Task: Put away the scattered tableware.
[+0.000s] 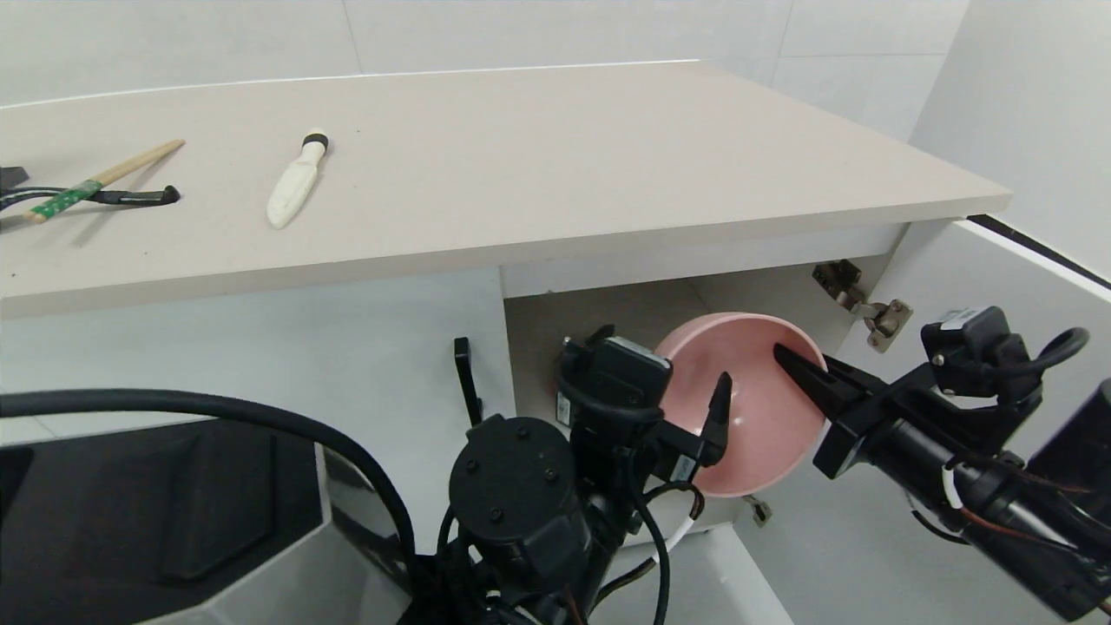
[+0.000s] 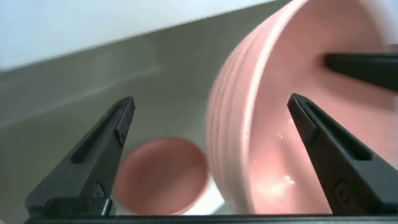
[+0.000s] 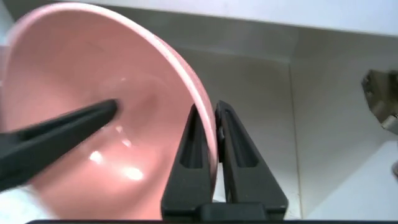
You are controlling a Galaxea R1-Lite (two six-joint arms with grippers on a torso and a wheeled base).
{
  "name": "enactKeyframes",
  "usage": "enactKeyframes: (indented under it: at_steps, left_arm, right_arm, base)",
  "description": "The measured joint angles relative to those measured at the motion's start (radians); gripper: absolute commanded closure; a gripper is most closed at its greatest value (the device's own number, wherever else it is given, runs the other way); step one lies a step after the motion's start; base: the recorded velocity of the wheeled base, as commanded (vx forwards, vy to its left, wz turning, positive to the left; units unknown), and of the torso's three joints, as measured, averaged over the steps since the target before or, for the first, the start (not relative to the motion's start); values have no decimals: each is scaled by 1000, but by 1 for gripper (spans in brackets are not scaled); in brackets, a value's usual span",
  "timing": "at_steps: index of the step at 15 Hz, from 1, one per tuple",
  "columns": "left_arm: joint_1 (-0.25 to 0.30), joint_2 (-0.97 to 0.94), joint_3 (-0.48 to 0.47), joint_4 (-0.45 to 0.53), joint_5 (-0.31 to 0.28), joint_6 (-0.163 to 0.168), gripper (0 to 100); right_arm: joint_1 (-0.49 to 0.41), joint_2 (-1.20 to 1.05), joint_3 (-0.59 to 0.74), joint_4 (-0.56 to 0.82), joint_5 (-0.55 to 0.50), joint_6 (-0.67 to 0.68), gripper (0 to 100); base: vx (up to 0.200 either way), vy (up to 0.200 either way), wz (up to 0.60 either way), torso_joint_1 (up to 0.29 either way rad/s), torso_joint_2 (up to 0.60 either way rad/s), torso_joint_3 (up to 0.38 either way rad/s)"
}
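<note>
Under the worktop (image 1: 564,156), at its right front edge, I see the right gripper (image 3: 208,115) clamped on the bowl (image 1: 755,417), the left gripper (image 2: 211,102) spread apart.

Cabinet opening (image 1: 608,312) at centre-right of frame, under countertop (image 1: 521,174) overhang. Tilted pink bowl (image 1: 764,417) blocks most of opening, rim pinched by right gripper (image 3: 208,112). Left gripper (image 2: 211,102), jaws spread, crowds opening's left part. Small pink bowl (image 2: 160,177) lies deeper inside. Open door (image 1: 998,269) and hinge (image 1: 885,317) bound right side. Free gap at opening's upper left.

you lose the near rim of the pink bowl (image 1: 764,417) behind the left gripper (image 1: 660,365); the black item (image 1: 139,197) runs off the edge; the small pink dish (image 2: 163,175) is blurred.
</note>
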Motion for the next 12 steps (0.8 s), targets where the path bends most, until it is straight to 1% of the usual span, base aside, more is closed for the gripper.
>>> enactKeyframes:
  at_steps: [2,4,5,6,7,9,10,11,12]
  left_arm:
    - [-2,-58,93,0,-112,-23,0]
    - [8,-121,178,0,-215,-53,0]
    - [19,-154,230,0,-299,-65,0]
    - [31,-180,269,0,-360,-70,0]
    - [52,-210,319,0,-439,-73,0]
    - [102,-266,408,0,-618,-71,0]
    - [129,-292,445,0,-691,-69,0]
    - [152,-316,479,0,-789,-68,0]
    - [179,-341,514,0,-871,-66,0]
  right_arm:
    - [-9,7,3,0,-1,0,100]
    - [-17,14,4,0,-1,0,100]
    - [-21,17,5,0,-1,0,100]
    - [-23,18,6,0,-1,-1,100]
    - [-23,20,7,0,-1,-1,100]
    - [-24,21,7,0,-1,-1,100]
    - [-25,22,8,0,-2,-1,100]
    - [-24,22,9,1,-2,-1,100]
    - [-24,23,10,0,-2,-1,100]
  base:
    - [0,0,0,0,0,0]
    - [0,0,0,0,0,0]
    - [0,0,0,0,0,0]
    - [0,0,0,0,0,0]
    - [0,0,0,0,0,0]
    - [0,0,0,0,0,0]
    - [0,0,0,0,0,0]
    - [0,0,0,0,0,0]
    - [0,0,0,0,0,0]
